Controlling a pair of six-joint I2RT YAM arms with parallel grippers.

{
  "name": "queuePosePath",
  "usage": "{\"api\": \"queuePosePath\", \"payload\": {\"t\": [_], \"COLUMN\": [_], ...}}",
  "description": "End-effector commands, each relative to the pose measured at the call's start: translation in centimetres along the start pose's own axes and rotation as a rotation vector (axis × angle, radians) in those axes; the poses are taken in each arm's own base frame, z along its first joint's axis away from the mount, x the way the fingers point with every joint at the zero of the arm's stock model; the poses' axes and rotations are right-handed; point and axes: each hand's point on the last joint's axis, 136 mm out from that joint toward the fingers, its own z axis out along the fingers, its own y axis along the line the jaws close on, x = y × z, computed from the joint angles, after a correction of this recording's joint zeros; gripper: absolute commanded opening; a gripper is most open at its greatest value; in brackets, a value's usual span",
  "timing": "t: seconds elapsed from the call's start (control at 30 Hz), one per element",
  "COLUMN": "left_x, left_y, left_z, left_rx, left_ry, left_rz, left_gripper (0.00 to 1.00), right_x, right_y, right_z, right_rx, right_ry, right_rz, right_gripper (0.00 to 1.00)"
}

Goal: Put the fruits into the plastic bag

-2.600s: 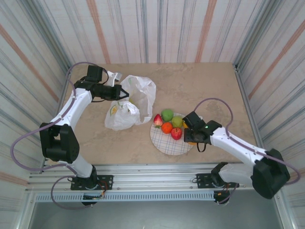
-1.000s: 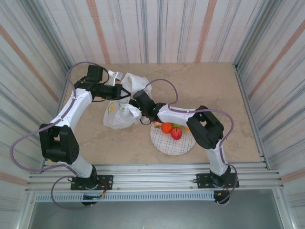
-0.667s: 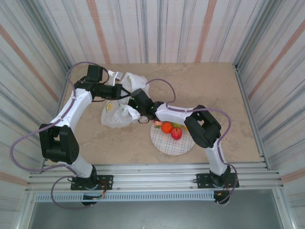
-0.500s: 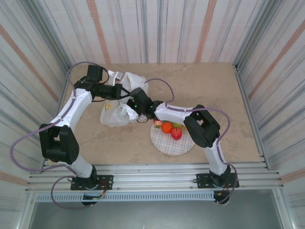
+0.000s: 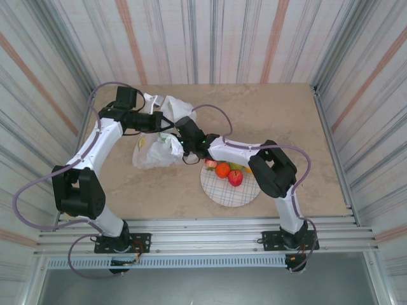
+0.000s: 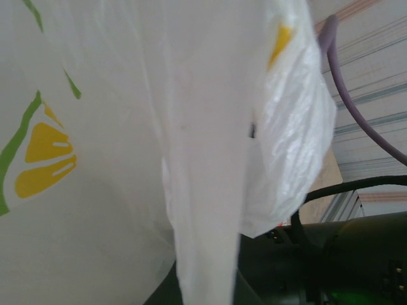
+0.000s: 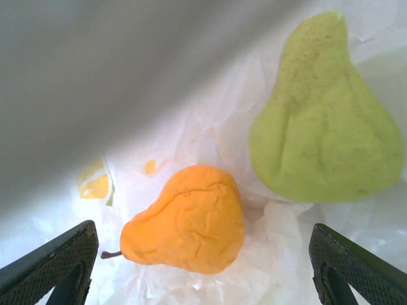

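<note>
The right gripper (image 7: 203,270) is wide open inside the plastic bag (image 5: 152,152), the green pear (image 7: 324,127) lies loose just ahead, the left gripper (image 5: 158,121) pinches the bag's edge, and more fruits (image 5: 222,169) sit on the plate (image 5: 222,194), right and nearer.

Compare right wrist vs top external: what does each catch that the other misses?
Right wrist: the inside of the plastic bag, where an orange pear-shaped fruit and a green pear lie on the plastic. The right fingers are spread wide and hold nothing.
Top external: the plate with an orange, a red apple and a strawberry on it, and the left fingers pinching the bag's rim.
Both: the bag, seen from within in the wrist view and from above in the top one.
</note>
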Motion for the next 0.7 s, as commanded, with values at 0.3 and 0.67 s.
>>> {"api": "queuePosePath", "payload": {"t": [0.3,0.67], "left_x": [-0.5,-0.8], "left_y": [-0.3,-0.4], "left_z": [-1.1,-1.7], "left_rx": [-0.008,0.001], "left_ry": [-0.025,-0.041], "left_rz": [0.006,0.012], "left_gripper": [0.00,0.00], "right_x": [-2.1,-4.1], "right_y": [-3.2,-2.2], "right_z": [-8.3,-10.5], "right_rx": [0.224,0.212], "right_ry": [-0.149,-0.221], "right_rz": [-0.130,-0.176], "right_gripper": [0.79,0.82]}}
